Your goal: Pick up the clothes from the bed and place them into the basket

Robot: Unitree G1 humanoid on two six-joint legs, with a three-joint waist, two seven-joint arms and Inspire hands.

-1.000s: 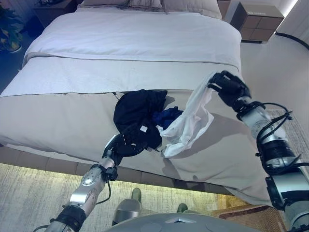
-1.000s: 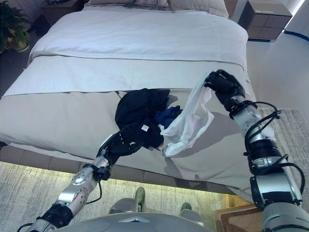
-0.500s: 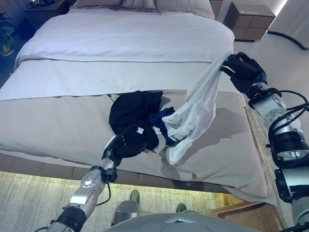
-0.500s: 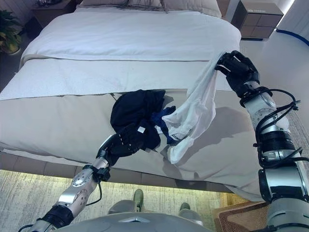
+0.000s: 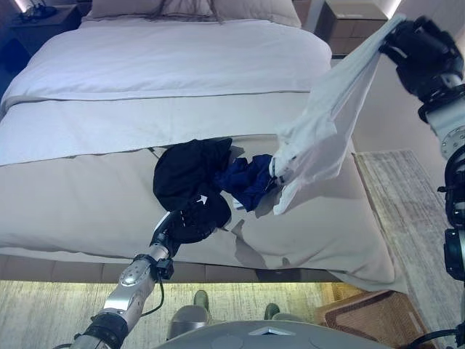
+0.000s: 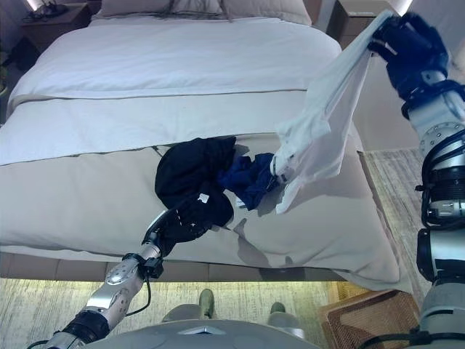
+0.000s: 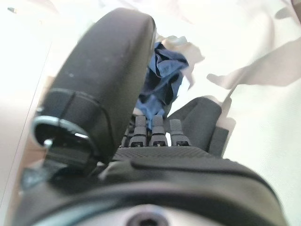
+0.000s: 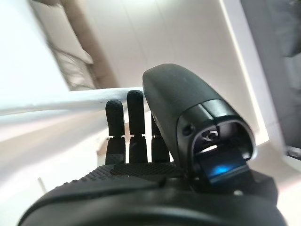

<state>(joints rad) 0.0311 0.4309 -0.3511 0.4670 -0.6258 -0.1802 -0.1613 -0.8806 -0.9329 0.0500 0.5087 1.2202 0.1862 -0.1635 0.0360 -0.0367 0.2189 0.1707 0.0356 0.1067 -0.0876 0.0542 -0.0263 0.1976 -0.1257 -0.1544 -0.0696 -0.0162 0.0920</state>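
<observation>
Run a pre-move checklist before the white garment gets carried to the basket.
1. Right hand gripping the white garment: ok, fingers curled on its top edge.
2. Garment lifted off the bed: ok, hanging free, lowest part close above the blanket.
3. Snag on the blue garment: cannot tell, the hem hangs right beside it.
4. Left hand on the black garment: cannot tell whether it grips.
5. Basket in view: ok, lower right on the floor.

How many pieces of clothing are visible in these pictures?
3. A white garment hangs from the right robot hand; a black garment lies on the bed under the left robot hand; a blue one lies beside it. More may be hidden underneath.
</observation>
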